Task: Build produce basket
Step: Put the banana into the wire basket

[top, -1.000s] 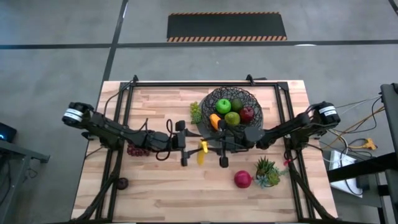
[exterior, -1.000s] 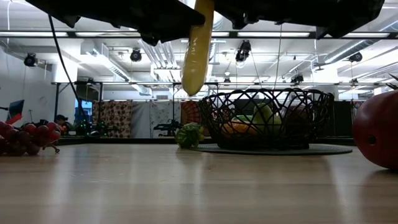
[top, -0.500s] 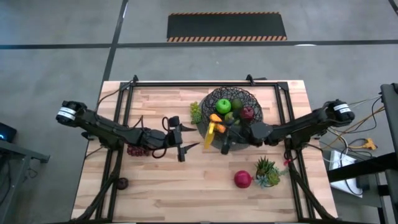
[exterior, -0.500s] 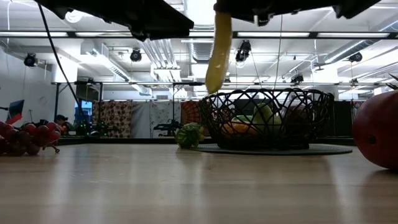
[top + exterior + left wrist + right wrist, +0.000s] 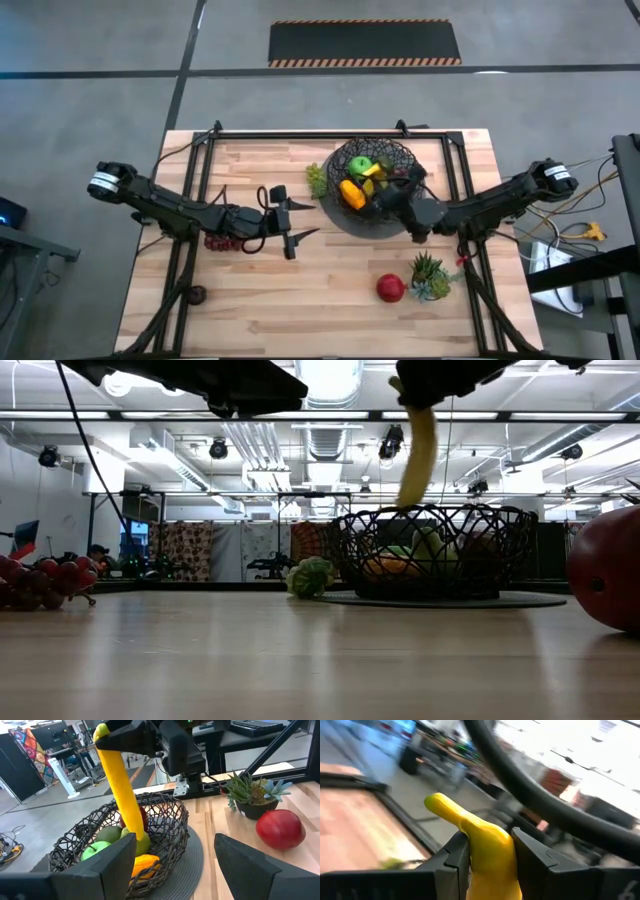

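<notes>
The basket (image 5: 372, 188) is a black wire bowl at the table's far middle. It holds a green apple (image 5: 361, 167), an orange piece (image 5: 349, 192), a pear (image 5: 111, 835) and a red apple (image 5: 143, 815). A yellow banana (image 5: 418, 455) hangs upright over the basket from my right gripper (image 5: 106, 734), which is shut on it. My left gripper (image 5: 298, 228) stands open to the left of the basket, above the table, with nothing between its fingers (image 5: 112, 865). My right gripper pinches the banana near its upper end (image 5: 489, 851) between its two fingers, and the stem tip (image 5: 436, 802) sticks out past them. The fingers come about level from the table's right. The banana hangs upright; its lower end (image 5: 405, 503) reaches basket-rim height, and I cannot tell whether it touches the fruit.
Purple grapes (image 5: 222, 240) lie under my left arm and green grapes (image 5: 316, 180) lie at the basket's left side. A red apple (image 5: 390, 288) and a small potted plant (image 5: 431, 274) stand near the front right. A small dark piece (image 5: 197, 294) lies front left.
My right gripper has carried the banana from above the table's middle toward the far right, and has risen and turned its wrist as it went. The banana has stayed hanging upright and now stands over the basket.
</notes>
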Controlling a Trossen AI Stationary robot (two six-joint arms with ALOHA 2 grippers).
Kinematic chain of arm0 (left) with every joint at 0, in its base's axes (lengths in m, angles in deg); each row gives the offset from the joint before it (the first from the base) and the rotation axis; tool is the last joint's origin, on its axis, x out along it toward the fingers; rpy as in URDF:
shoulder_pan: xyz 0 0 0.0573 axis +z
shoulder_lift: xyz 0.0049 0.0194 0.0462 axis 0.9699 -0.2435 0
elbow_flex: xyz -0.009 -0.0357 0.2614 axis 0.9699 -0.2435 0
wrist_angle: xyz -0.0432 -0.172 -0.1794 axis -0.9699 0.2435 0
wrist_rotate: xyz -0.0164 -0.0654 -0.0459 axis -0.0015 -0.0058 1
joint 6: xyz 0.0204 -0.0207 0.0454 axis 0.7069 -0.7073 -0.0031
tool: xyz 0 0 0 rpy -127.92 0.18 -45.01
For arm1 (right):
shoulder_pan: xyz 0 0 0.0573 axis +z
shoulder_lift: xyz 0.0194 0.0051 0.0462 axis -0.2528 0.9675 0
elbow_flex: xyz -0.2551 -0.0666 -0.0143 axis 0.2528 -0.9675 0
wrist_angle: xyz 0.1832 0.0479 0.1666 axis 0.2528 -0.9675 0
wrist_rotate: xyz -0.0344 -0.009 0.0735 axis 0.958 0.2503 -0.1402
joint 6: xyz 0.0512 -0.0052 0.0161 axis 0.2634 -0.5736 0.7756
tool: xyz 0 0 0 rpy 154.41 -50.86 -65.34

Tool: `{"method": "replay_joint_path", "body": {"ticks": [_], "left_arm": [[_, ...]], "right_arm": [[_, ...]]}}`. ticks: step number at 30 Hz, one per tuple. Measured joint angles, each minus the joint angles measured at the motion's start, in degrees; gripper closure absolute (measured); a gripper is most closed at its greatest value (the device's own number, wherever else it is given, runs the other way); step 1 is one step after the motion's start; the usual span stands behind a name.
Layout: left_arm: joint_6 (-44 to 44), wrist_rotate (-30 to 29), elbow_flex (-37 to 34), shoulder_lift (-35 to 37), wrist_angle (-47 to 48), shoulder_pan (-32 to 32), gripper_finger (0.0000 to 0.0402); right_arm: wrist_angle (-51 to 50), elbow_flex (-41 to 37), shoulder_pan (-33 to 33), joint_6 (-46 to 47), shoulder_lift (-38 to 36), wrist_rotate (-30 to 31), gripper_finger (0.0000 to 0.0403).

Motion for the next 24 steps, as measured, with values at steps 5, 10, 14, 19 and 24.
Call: {"method": "replay_joint_path", "body": {"ticks": [5, 10, 14, 19, 24], "left_arm": [[0.1, 0.0, 0.0, 0.0, 0.0, 0.0, 0.0150], [0.1, 0.0, -0.1, 0.0, 0.0, 0.0, 0.0150], [0.1, 0.0, -0.1, 0.0, 0.0, 0.0, 0.0150], [0.1, -0.1, -0.3, 0.0, 0.0, 0.0, 0.0150], [0.1, -0.2, -0.3, -0.1, 0.0, 0.0, 0.0150]], "right_arm": [[-0.5, 0.3, 0.5, -0.9, 0.8, 5.3, 0.0296], [-0.4, 0.3, 0.7, -3.6, 1.2, 13.2, 0.0296], [-0.4, 0.3, 2.1, -6.5, 1.2, 18.9, 0.0296], [-0.4, 0.5, 4.6, -7.2, 1.1, 18.9, 0.0296], [-0.3, 0.6, 6.1, -7.9, 1.1, 18.8, 0.0296]]}}
